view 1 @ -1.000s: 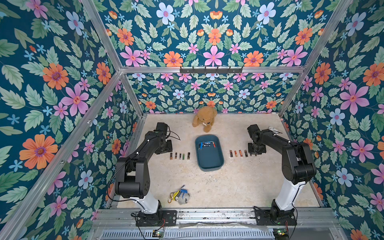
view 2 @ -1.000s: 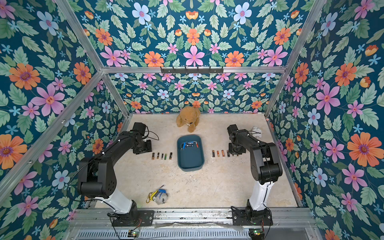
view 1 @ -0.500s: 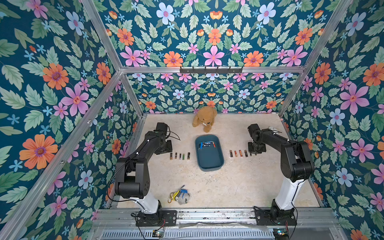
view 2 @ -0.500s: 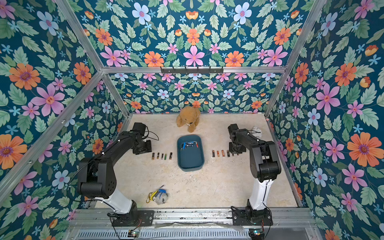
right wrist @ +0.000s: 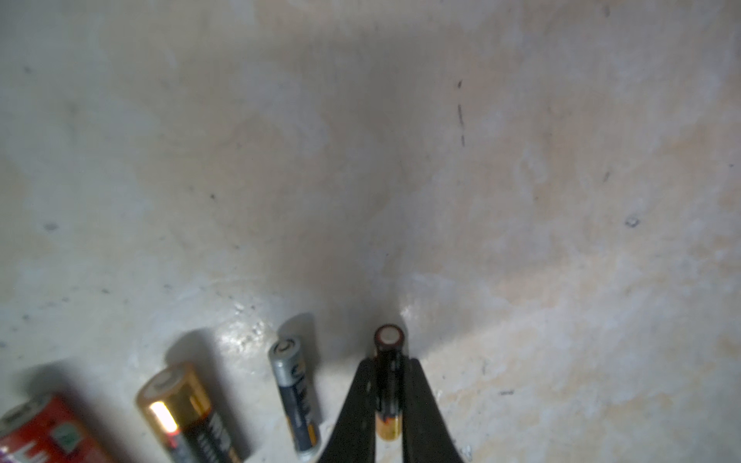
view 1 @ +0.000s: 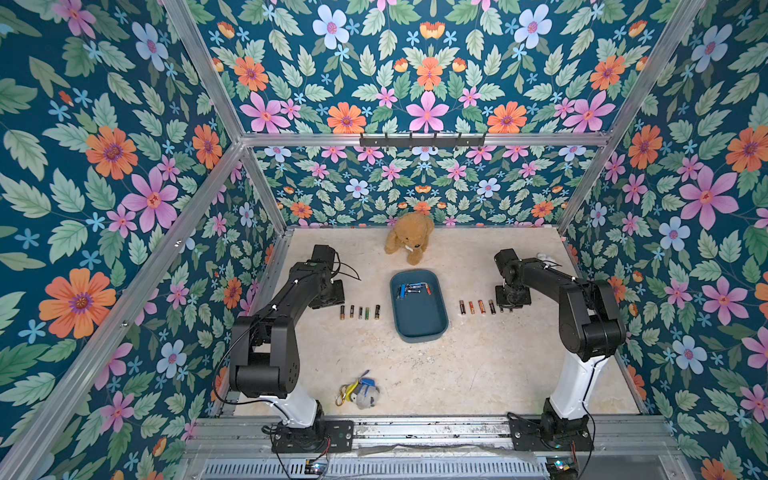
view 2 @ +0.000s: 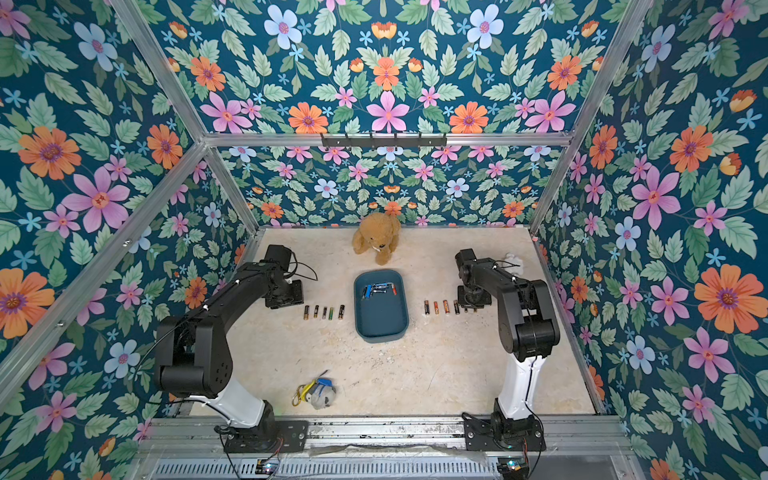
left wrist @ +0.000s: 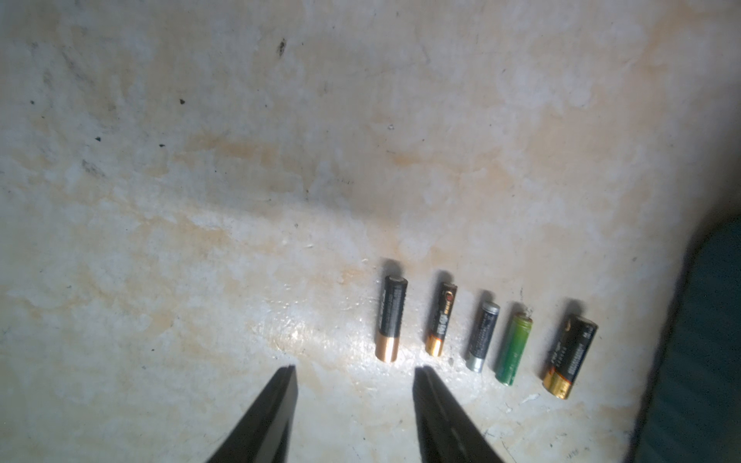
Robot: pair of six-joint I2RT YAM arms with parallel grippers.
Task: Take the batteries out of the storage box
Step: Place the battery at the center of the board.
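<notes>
Teal box [view 1: 419, 328] sits mid-table, long axis front to back, just in front of the teddy bear [view 1: 409, 243]. A small cluster of batteries [view 1: 412, 288] lies in its far end. Most are crosswise to the box, and a blue one and a red one are skewed.

Left of the box is a row of five batteries [view 1: 360, 312] on the table [view 1: 478, 365]. They lie side by side with gaps between them, each long axis front to back, parallel to the box. In the left wrist view the black cells' copper ends face the fingers. The green one [left wrist: 514, 348] is second from the box.

Jaws of the left gripper [left wrist: 355, 368] are spread with nothing between them. The tips are near the copper end of the outermost battery [left wrist: 391, 320], not touching it.

Right of the box is a row of six [view 1: 476, 307], same axis. At its outer end the right gripper [right wrist: 389, 362] pinches a slim black battery [right wrist: 387, 401]. Its long axis runs along the fingers, parallel to its neighbours, with the flat end pointing away from the wrist and the copper end back between the fingers. Can't tell if it touches the table. The grey-and-black cell [right wrist: 294, 397] is just beside it, not touching.

Keychain bundle [view 1: 359, 392] is near the front edge, well apart.
</notes>
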